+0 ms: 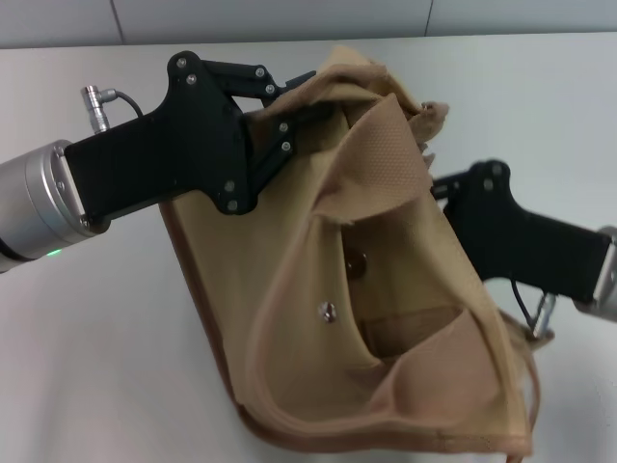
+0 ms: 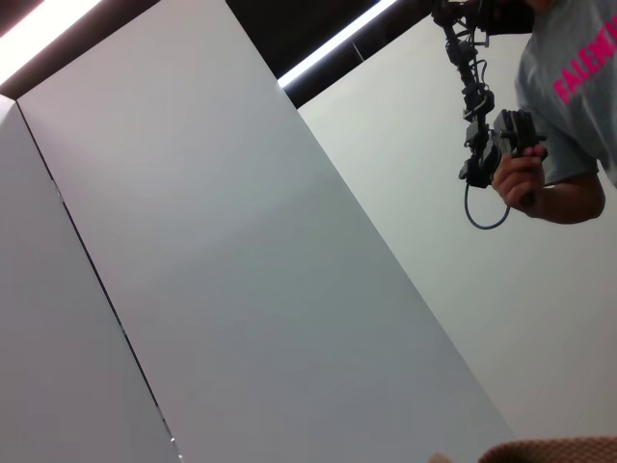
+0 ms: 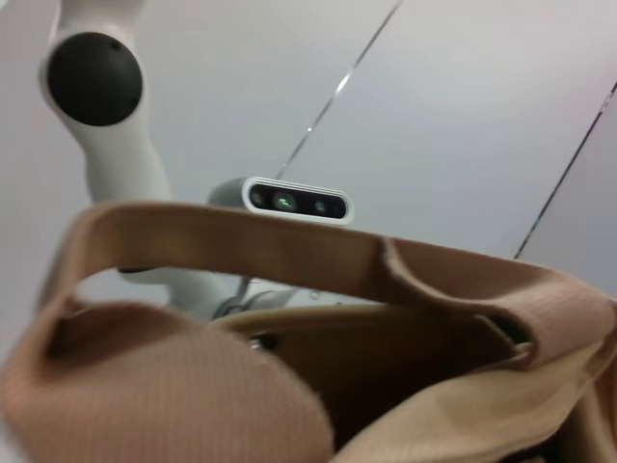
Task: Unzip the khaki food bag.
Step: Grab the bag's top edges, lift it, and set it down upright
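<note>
1. Canvas is sagging: the khaki food bag [image 1: 386, 289] is sitting centre-frame on the white table [image 1: 87, 367], its handle [image 1: 381, 159] flopping toward 7 o'clock.
2. The left gripper [image 1: 299, 101] is pinching the bag's top corner at 11 o'clock, fingers closed on cloth.
3. The right gripper [image 1: 436, 185] is pressing in at 3 o'clock; its fingers are hiding behind fabric, so I cannot tell their state.
4. Judging by the folds, the bag is handling soft and light; hold the cloth taut beside the snap button.

Tilted white wall panels [image 2: 241, 270] fill the view; a person's hand [image 2: 521, 178] gripping a black handheld device [image 2: 496, 145] is seen at 2 o'clock; a sliver of tan woven fabric [image 2: 559, 449] at 5 o'clock.
</note>
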`<state>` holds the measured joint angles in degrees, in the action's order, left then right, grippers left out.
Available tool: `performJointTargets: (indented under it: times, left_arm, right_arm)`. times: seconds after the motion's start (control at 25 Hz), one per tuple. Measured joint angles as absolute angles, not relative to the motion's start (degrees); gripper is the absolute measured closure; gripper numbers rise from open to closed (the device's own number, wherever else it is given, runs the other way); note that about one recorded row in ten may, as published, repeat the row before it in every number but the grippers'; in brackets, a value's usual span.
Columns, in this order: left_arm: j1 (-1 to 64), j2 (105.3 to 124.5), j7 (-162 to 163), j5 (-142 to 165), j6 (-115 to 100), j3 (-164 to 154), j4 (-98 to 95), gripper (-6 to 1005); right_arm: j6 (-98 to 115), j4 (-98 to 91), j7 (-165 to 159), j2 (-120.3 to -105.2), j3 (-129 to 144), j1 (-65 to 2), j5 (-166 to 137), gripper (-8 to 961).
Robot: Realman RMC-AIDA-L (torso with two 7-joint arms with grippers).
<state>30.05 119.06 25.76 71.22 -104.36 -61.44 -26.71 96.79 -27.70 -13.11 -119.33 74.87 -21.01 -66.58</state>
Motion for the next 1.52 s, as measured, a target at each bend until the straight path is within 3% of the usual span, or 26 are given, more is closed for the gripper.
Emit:
performJointTargets:
  times: [0.4, 0.88, 1.52]
  left_arm:
    - [30.27, 119.09, 25.75, 70.02, -104.26, -61.64, -26.21, 908]
    - [30.33, 119.09, 25.75, 68.53, -103.94, -61.75, -26.1, 907]
    - [30.07, 119.0, 25.75, 68.51, -103.78, -61.79, -26.1, 906]
  right_arm:
    - [100.02, -29.25, -13.72, -118.87, 73.74, -15.3, -71.02, 954]
    - [106.6, -28.97, -15.07, -116.96, 70.29, -8.23, -73.71, 955]
    - [110.14, -27.87, -16.79, -116.9, 58.97, -5.26, -84.11, 955]
